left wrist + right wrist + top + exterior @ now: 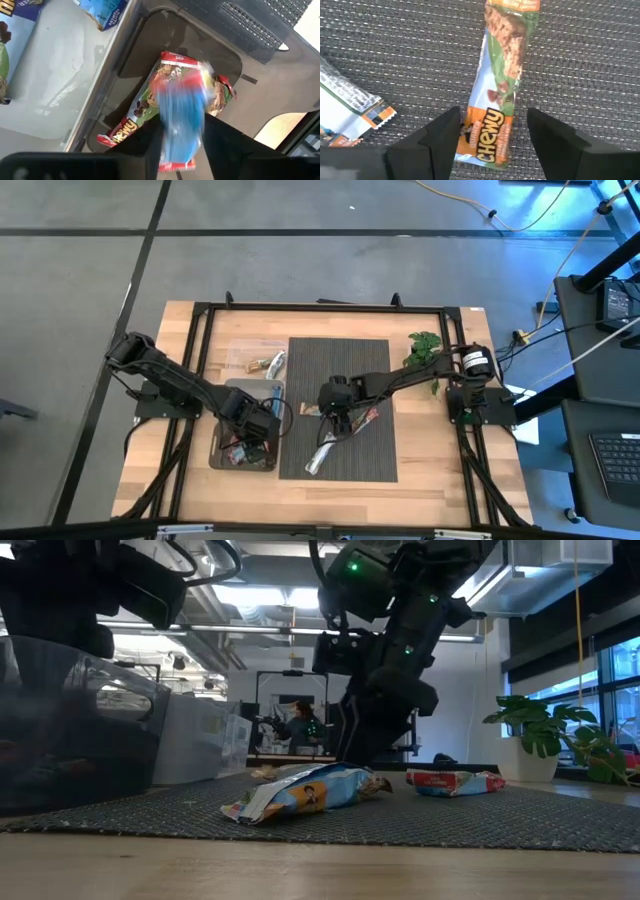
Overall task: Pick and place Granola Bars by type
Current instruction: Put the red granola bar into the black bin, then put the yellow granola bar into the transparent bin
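A wooden table [330,490] stands on a grey floor, with a dark woven mat [370,350] laid across its middle and an office room visible beyond it in the low view. On the mat lie three granola bars. One is a red-orange Chewy bar [501,85], lying flat directly under the right gripper [492,132]. That gripper hangs low over it with its two dark fingers [442,132] spread wide, one on each side of the wrapper's printed end, and they hold nothing. Just beside it, nearer the table's front edge, lies a silver-and-blue bar [300,795] with an orange patch on its wrapper, crumpled and slightly raised at one end; the same bar shows at the edge of the right wrist view [347,112].

Off the mat, on the left side of the table, sits a dark bin [150,30] holding red Chewy bars [145,105]. The left gripper [182,150] hovers over this bin. A blue bar [181,120] appears blurred between its fingers, and I cannot tell whether they grip it. Beside the dark bin is a clear bin [65,75] with blue-wrapped bars [102,10] in it. A green plant sprig [425,350] lies near the right arm's base.
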Robot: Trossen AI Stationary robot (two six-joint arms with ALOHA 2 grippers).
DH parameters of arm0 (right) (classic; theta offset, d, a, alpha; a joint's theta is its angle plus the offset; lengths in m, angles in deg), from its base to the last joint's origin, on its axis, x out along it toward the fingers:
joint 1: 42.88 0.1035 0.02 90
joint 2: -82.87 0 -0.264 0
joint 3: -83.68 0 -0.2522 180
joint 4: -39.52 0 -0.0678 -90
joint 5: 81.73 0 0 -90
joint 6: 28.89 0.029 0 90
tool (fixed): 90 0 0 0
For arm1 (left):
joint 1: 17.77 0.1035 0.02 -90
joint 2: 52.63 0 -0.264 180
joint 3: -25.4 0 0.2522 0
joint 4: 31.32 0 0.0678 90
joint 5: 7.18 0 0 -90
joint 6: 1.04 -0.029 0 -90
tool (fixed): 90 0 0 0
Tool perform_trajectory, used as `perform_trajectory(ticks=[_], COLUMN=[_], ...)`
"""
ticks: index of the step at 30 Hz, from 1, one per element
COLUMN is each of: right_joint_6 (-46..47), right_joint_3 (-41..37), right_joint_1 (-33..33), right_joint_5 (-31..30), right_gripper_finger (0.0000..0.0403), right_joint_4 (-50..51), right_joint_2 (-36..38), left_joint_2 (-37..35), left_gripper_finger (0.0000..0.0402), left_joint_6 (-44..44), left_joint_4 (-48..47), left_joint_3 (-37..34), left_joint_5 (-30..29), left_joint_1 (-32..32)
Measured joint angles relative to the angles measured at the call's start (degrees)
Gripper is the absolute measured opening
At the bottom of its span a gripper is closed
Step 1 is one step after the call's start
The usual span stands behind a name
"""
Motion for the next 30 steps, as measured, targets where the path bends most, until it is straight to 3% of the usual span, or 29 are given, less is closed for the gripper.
perform_trajectory(ticks=[6,12,20,25,30], right_joint_6=[-0.1,-0.1,-0.1,-0.3,-0.1], right_joint_3=[0.0,0.0,0.0,0.0,0.0], right_joint_1=[-0.1,-0.1,-0.1,-0.1,-0.1], right_joint_5=[0.8,0.8,0.8,0.8,0.6], right_gripper_finger=[0.0233,0.0228,0.0158,0.0117,0.0112], right_joint_4=[-0.7,-0.8,-0.4,-0.2,0.4], right_joint_2=[-0.9,-1.6,-1.6,-1.6,-1.4], left_joint_2=[0.0,-1.3,-4.7,-5.9,-5.9], left_gripper_finger=[0.0168,0.0172,0.0171,0.0168,0.0167], left_joint_6=[-1.0,-2.6,-5.9,-14.3,-23.5], left_joint_4=[0.0,0.3,3.7,8.9,17.1], left_joint_3=[0.0,0.0,0.0,0.0,0.0], left_joint_5=[0.1,-0.6,-1.8,-9.9,-10.7], left_joint_1=[0.0,0.1,0.9,0.6,0.4])
